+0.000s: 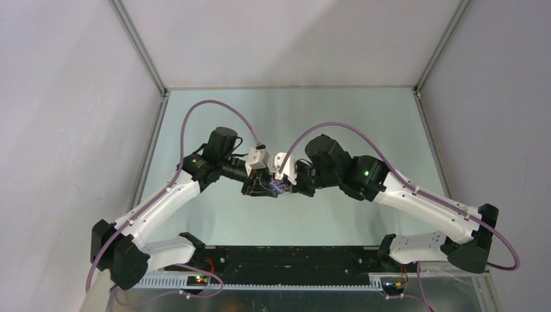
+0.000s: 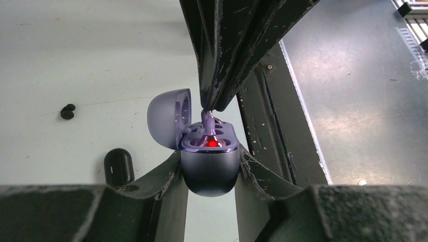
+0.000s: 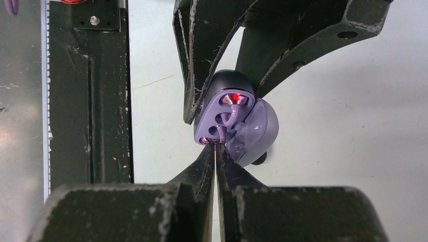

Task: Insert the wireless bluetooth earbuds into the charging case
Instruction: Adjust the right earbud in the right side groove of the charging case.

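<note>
Grips the lilac charging case (image 2: 209,176) in the left gripper (image 2: 209,160), one finger pressed on each side of the lower shell, above the table (image 2: 75,50). Has the lid (image 2: 167,118) hinged open, tipped back to that gripper's left. Pinches a lilac earbud (image 2: 206,121) by its stem with the right gripper (image 3: 215,151), fingertips all but together, directly over the open case and pointing down at it. Rests the earbud's lower end at a socket in the case's top face, at the opposite end from a red glow; seated fully or not, cannot tell. Farther out, beyond the left gripper and to its left, on the table: a black rounded piece (image 2: 118,166), then a tiny black earbud (image 2: 67,112), apart from it.
</note>
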{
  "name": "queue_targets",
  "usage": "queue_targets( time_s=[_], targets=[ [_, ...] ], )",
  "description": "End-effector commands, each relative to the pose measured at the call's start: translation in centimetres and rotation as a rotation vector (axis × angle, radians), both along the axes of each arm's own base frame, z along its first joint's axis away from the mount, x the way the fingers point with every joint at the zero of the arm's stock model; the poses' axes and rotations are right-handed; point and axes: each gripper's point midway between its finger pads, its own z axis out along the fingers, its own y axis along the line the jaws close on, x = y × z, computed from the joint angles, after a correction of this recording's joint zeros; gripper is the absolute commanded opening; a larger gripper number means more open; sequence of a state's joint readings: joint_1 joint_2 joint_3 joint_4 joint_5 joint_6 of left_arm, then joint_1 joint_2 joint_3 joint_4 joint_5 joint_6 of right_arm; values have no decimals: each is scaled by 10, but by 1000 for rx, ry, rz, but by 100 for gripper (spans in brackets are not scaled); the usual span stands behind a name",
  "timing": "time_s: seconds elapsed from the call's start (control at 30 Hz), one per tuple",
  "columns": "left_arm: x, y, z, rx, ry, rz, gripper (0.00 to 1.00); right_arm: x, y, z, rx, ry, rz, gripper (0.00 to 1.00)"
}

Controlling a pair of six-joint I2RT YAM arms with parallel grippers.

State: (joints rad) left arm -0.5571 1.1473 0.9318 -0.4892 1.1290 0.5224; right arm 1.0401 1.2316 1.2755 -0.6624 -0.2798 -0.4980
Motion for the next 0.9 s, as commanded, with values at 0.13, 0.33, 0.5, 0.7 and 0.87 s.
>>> queue_targets(
  time_s=[0.13, 0.33, 0.5, 0.7, 0.87],
  targets=[
    [-2, -4, 25, -56, -46, -30, 4, -13, 3, 1, 8, 10, 60, 7],
    [-2, -4, 26, -56, -49, -28, 4, -27, 0, 0, 8, 54, 121, 7],
    [-2, -3, 25, -54, -48, -27, 4, -26, -4, 7, 22, 39, 112, 9],
    [-1, -4, 23, -51, -43, -27, 4, -6, -11, 25, 76, -21, 22, 12],
    [-1, -4, 23, -52, -41, -31, 4, 12, -11, 30, 96, -42, -57, 12]
  ],
)
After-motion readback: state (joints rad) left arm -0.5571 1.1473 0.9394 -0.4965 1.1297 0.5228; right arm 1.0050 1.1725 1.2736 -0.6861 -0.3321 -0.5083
